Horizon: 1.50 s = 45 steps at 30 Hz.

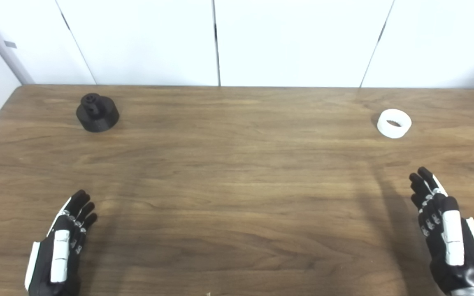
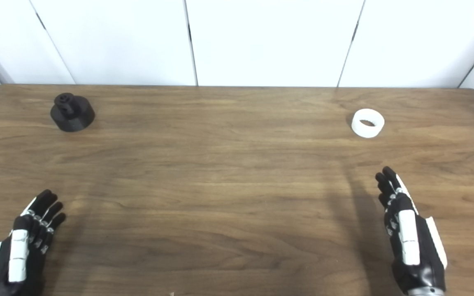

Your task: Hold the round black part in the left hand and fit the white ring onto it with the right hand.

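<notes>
Table (image 1: 237, 193): wood grain running side to side, white panelled wall (image 1: 294, 41) behind it, and we've got both hands low at the near edge.

Black part (image 1: 97, 112): sitting far left, close to the back edge. It's a wide round base with a narrower knob on top, so we read its axis as straight up, knob pointing at the ceiling. Standing flat, not tipped. Nothing touching it.

Ring (image 1: 394, 123): far right, roughly as far back as the black part and well apart from it. Lying flat with its hole facing up, so its axis is vertical too. We can see a bit of the table through the hole. Nothing touching it either.

Left hand (image 1: 61, 246): near left corner, holding nothing, fingers stretched out and a little apart, pointing away from us toward the back of the table. Black part is well ahead of it.

Right hand (image 1: 447, 232): near right side, also empty, fingers out straight and loosely spread, turned edge-on so we see the back and side of it. Fingertips point roughly toward the ring, which sits well ahead of them.
</notes>
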### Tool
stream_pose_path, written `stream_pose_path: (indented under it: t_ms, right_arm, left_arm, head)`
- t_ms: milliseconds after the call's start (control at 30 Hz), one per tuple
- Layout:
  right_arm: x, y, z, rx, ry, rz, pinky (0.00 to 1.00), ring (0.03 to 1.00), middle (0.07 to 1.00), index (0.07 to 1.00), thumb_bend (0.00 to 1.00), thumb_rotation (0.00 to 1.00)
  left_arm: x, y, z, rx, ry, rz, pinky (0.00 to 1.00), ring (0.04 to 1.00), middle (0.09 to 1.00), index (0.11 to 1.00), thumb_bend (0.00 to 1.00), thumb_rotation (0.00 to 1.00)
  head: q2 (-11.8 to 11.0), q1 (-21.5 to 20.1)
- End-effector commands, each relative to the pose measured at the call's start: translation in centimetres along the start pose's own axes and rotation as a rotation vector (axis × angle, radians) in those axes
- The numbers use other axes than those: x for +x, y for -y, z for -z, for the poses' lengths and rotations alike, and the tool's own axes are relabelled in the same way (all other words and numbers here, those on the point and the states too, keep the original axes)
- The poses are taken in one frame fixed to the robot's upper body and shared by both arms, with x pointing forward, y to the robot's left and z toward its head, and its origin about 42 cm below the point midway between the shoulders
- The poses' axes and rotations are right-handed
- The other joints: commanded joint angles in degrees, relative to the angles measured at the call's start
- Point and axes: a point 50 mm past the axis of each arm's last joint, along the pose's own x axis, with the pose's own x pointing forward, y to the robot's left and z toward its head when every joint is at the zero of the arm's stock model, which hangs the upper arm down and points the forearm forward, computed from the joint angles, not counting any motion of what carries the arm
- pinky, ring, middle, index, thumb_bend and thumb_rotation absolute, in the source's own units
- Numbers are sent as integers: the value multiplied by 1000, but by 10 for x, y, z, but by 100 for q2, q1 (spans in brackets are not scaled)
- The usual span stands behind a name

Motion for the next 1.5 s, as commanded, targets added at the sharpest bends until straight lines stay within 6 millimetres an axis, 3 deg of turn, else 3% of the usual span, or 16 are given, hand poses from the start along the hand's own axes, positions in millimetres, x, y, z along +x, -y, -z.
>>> stream_pose_path:
  t_ms: [0, 400, 633, 833, 1033, 1233, 1467]
  right_arm:
    - [4, 3, -8, -9, 58, -7, 1000, 978, 936, 945, 544, 1000]
    - [3, 4, -8, -10, 58, -3, 1000, 974, 933, 939, 533, 1000]
    - [2, 15, -5, -8, 43, -3, 1000, 989, 944, 944, 563, 1000]
    - [4, 23, 0, -17, 47, -17, 1000, 1000, 969, 969, 630, 1000]
    - [3, 27, 4, -25, 41, 8, 1000, 1000, 954, 953, 555, 1000]
    - [4, 32, 5, -21, 39, 10, 1000, 1000, 969, 954, 570, 1000]
    - [4, 34, 6, -14, 36, 14, 1000, 1000, 966, 949, 559, 1000]
  left_arm:
    - [2, 4, -13, 10, 64, 11, 918, 924, 924, 894, 689, 830]
    - [0, 5, -13, 26, 70, 20, 927, 924, 927, 893, 668, 847]
    - [-4, 18, -10, 21, 56, 4, 916, 914, 921, 882, 678, 832]
    - [-8, 33, -7, 14, 48, -2, 894, 900, 903, 862, 654, 798]
    - [-10, 43, -4, 22, 48, 17, 896, 907, 907, 871, 609, 787]
    - [-10, 49, -2, 18, 44, 13, 888, 904, 903, 857, 607, 742]
    - [-10, 51, 0, 29, 43, 21, 898, 909, 904, 867, 607, 744]
  head:
    - [-1, -14]
    - [-42, 160]
    - [-433, 998]
    - [-717, 1469]
    - [-982, 1880]
    - [-1048, 2143]
    - [-1028, 2067]
